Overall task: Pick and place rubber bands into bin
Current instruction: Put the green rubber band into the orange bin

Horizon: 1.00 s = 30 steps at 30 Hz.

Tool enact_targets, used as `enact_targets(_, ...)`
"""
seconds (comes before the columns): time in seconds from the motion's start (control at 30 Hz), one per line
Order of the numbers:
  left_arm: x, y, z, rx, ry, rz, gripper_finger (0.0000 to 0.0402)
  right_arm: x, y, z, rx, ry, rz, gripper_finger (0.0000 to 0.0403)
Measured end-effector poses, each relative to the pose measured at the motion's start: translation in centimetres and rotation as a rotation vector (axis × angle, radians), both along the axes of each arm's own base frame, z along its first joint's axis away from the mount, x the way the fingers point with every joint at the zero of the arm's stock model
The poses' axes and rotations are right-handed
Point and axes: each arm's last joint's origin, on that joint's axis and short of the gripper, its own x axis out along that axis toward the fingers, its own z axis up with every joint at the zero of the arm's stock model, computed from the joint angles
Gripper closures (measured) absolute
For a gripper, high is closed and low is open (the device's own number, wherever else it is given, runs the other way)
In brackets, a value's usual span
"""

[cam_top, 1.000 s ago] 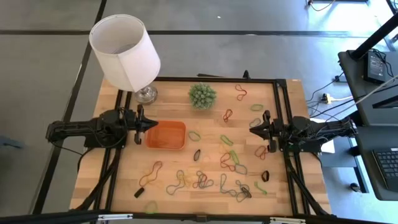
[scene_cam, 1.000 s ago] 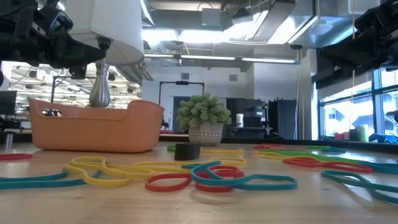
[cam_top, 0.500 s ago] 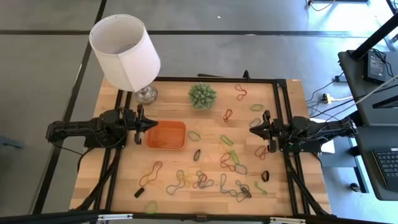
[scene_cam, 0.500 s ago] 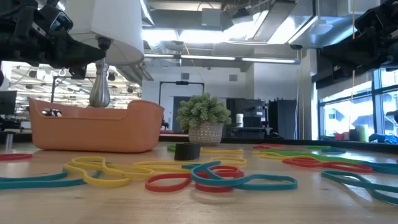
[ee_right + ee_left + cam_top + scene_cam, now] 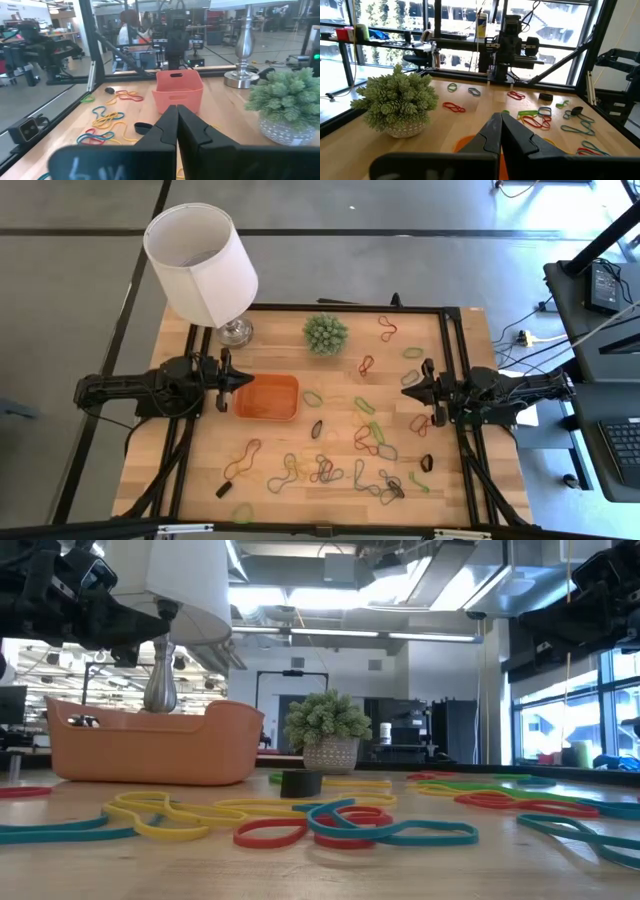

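1. So, rubber bands (image 5: 370,442) lie scattered over the wooden table (image 5: 200,470), mostly between the two arms and toward the near edge; none visible in the bin, as far as I can tell.
2. Bin (image 5: 267,397) sits just beside the left gripper (image 5: 236,383), well apart from most bands.
3. Step in hand, my guess: reach for a first band. Best to pick a lone loop, come down with fingers spread astride one strand, avoid the tangled clump.
4. Right gripper (image 5: 407,384) hovers at the table's right side, level, pointing inward; jaws together, nothing held.
5. Left gripper waits level by the bin's edge, jaws together, empty.
6. Small plant (image 5: 326,334) and lamp (image 5: 202,264) stand at the far side, clear of the bands.
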Motion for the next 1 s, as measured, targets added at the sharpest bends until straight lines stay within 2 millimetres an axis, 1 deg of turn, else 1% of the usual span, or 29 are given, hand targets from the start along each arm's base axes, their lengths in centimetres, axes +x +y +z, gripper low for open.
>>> enact_targets(0.13, 0.0, 0.0, 0.0, 0.0, 0.0, 0.0, 0.0398, 0.0, 0.0, 0.1, -0.006, -0.006, -0.001, 0.04)
enact_targets(0.23, 0.0, 0.0, 0.0, 0.0, 0.0, 0.0, 0.0398, 0.0, 0.0, 0.4, 0.0, -0.045, -0.013, 0.0401)
enact_targets(0.37, 0.0, 0.0, 0.0, 0.0, -0.001, 0.0, 0.0398, -0.1, -0.1, 1.1, -0.082, -0.106, -0.039, 0.0401)
enact_targets(0.43, 0.0, 0.0, 0.0, 0.0, 0.0, 0.0, 0.0398, -0.1, -0.2, 1.5, -0.088, -0.108, -0.077, 0.0401)
enact_targets(0.53, 0.0, 0.0, 0.0, 0.0, 0.0, 0.0, 0.0398, -0.1, -0.4, 2.8, -0.086, -0.111, -0.152, 0.0402)
enact_targets(0.7, 0.0, 0.0, 0.0, 0.0, 0.0, 0.0, 0.0398, 0.4, -0.7, 5.7, -0.151, -0.07, -0.288, 0.0402)
enact_targets(0.83, 0.0, 0.0, 0.0, 0.0, 0.0, -0.001, 0.0398, 1.4, -0.9, 8.1, -0.188, 0.059, -0.369, 0.0403)
enact_targets(1.0, 0.0, 0.0, 0.0, 0.0, 0.0, 0.0, 0.0398, 3.5, -1.4, 10.1, -0.221, 0.217, -0.434, 0.0403)
